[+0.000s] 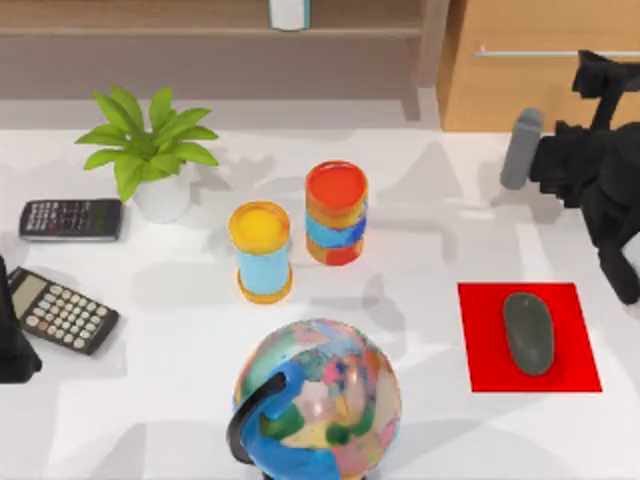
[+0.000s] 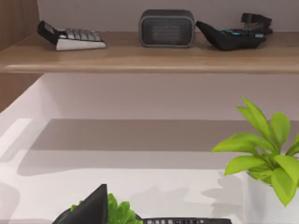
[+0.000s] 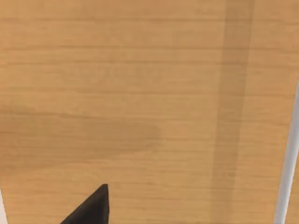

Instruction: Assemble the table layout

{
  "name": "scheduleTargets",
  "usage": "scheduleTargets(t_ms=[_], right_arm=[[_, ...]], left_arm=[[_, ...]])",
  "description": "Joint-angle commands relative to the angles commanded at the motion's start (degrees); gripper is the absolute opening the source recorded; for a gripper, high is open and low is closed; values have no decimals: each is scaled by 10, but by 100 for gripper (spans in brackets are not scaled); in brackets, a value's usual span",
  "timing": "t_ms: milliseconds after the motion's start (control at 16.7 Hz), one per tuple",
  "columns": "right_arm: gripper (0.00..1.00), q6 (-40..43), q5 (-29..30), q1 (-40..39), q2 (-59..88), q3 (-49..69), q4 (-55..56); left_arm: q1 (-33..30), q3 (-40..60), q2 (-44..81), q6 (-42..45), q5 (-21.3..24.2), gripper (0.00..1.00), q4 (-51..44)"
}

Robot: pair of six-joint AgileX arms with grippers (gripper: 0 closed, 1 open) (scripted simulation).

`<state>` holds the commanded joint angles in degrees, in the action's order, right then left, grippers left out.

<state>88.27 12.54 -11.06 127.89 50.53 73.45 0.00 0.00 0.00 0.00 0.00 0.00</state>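
The white table (image 1: 430,200) carries a dark grey mouse (image 1: 528,332) lying on a red mat (image 1: 575,370) at the right. A colourful globe (image 1: 318,400) stands at the front middle. Behind it are a yellow-topped can (image 1: 260,250) and an orange-topped can (image 1: 336,212). My right gripper (image 1: 600,75) is raised at the far right, close in front of the wooden cabinet (image 3: 140,93) and apart from the mouse. My left gripper (image 1: 8,320) is parked at the table's left edge.
A potted plant (image 1: 150,145) and two calculators (image 1: 70,219) (image 1: 62,310) occupy the left side. The light wooden cabinet (image 1: 540,90) with its metal handle (image 3: 289,163) stands at the back right. A shelf (image 2: 140,58) holding a speaker (image 2: 167,28) runs along the back.
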Motion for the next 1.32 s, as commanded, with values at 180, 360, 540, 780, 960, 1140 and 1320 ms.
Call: scheduleTargets(t_ms=[180, 360, 540, 780, 960, 1140, 1320], right_arm=[[100, 0, 0, 3, 1, 2, -1], [100, -17, 7, -9, -3, 3, 2], [100, -84, 34, -58, -12, 11, 5], [100, -229, 90, -152, -27, 56, -10], [100, -362, 139, -220, -26, 127, -46], [100, -501, 189, -269, -2, 221, -109], [100, -632, 235, -296, 32, 327, -192]], left_arm=[[0, 0, 0, 0, 0, 100, 0], [0, 0, 0, 0, 0, 100, 0], [0, 0, 0, 0, 0, 100, 0], [0, 0, 0, 0, 0, 100, 0], [0, 0, 0, 0, 0, 100, 0], [0, 0, 0, 0, 0, 100, 0], [0, 0, 0, 0, 0, 100, 0]])
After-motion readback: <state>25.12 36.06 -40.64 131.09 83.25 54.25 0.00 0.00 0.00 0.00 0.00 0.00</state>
